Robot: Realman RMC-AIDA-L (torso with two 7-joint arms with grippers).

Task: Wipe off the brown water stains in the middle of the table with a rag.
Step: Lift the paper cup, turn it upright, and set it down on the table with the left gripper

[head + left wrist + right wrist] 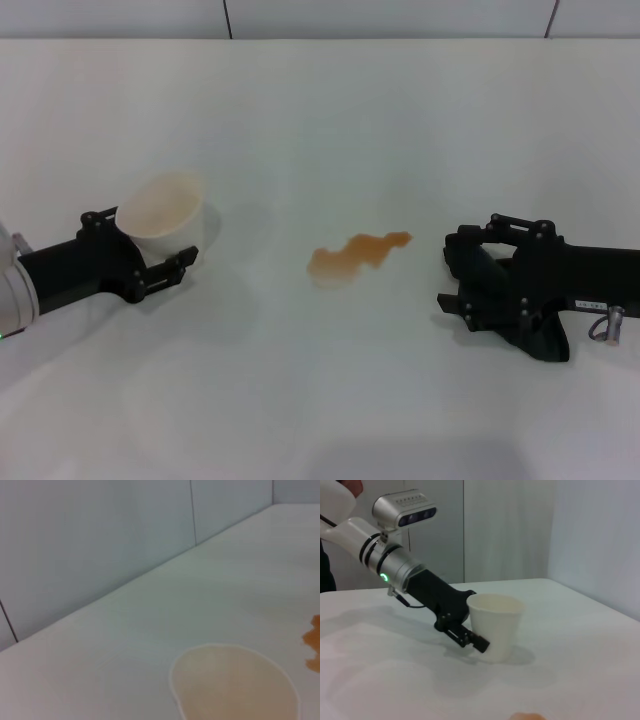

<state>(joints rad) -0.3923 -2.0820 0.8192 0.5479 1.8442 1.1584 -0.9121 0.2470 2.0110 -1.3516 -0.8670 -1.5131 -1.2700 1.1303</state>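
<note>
We see the stain (pixel 357 254) mid-table (pixel 320 120), long axis running left-right; our right gripper (pixel 462 280), clenched on the rag (pixel 480 275), sits just beside its right end, nearer than the left gripper (pixel 165 262), which holds a cup (pixel 162 214).

We see a pale panelled wall (pixel 300 18) behind the far edge of the white desk (pixel 320 110), split by thin dark vertical seams (pixel 193 511). More plain white wall panels (pixel 505 530) stand in the right wrist view. Soft, even light falls everywhere.
</note>
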